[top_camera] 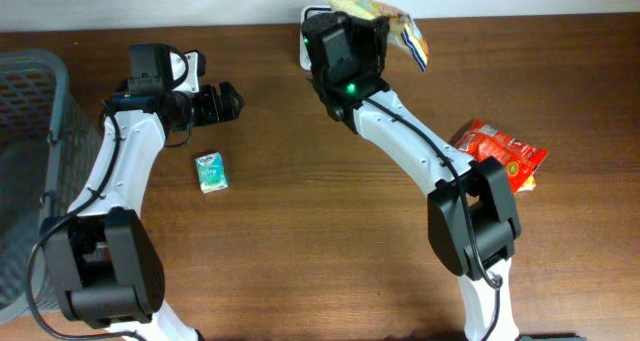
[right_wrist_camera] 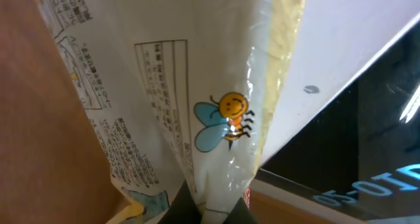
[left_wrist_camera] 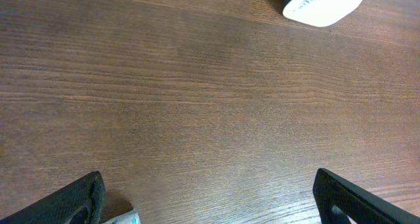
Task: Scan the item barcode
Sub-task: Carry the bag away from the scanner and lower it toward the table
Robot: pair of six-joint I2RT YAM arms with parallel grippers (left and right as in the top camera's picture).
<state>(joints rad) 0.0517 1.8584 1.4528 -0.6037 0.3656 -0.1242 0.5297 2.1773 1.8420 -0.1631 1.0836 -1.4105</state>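
Yellow-and-white film of the snack packet [right_wrist_camera: 216,86] is pinched at its near end by the right gripper [right_wrist_camera: 205,211], whose jaws are pressed together on the seam. The packet is held off the table, straight ahead of the fingers. Its long axis runs directly away from the gripper, with the free end farthest out. The printed back panel, with small text, a table and a bee, is turned toward the wrist. Just beyond the packet's right edge sits a white housing with a dark glass pane, probably the scanner [right_wrist_camera: 367,152], though little of it is shown.

No barcode can be made out on the visible face. For the step in hand, the packet should be rolled slowly about its long axis until the code faces the glass. The film should be kept flat, not creased, and held level with the pane.

The left gripper [left_wrist_camera: 210,201] is spread wide over bare wood and nothing is held in it. A small green packet [top_camera: 211,171] lies just behind its left finger.
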